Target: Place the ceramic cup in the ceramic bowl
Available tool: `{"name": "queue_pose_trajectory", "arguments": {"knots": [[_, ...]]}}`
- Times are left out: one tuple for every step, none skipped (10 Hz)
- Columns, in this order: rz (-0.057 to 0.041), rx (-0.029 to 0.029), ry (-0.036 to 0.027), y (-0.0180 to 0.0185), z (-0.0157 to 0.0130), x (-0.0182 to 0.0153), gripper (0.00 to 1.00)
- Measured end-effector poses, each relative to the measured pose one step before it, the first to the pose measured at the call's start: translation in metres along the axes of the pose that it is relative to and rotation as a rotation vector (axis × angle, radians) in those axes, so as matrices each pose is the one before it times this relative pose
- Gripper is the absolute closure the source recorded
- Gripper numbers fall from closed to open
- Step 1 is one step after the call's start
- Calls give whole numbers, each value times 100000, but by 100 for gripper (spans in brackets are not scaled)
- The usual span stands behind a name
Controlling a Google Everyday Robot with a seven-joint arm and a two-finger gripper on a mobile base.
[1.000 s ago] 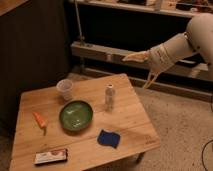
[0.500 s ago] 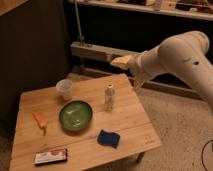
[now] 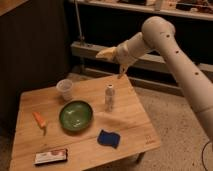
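Note:
The ceramic cup, small and pale, stands upright near the far left of the wooden table. Just in front of it sits the ceramic bowl, dark green, glossy and with nothing in it. My gripper hangs in the air above the table's far edge, up and to the right of the cup. It is open, one finger pointing left and the other down, with nothing between them. The white arm reaches in from the upper right.
A slim white bottle stands right of the bowl, below the gripper. A blue sponge lies near the front edge, an orange carrot at the left, and a flat packet at the front left corner. Metal shelving runs behind the table.
The arm has swung left from the right side, bringing the gripper over the table's far edge, closer to the cup. The objects on the table have not moved.

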Motion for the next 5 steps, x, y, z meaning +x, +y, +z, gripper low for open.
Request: {"name": "queue_pose_trajectory", "arguments": {"knots": [[-3440,-1388,-3028,-1174,2179,242,20],[-1921,-448,-1497,-632,1143,-20,20],[-2998,-1233,-2365,-680,1884,-502,20],[-1932,-1540,-1490,34,1955,-643,20],[-912,-1122,-806,189,1456,-213,20]]}}
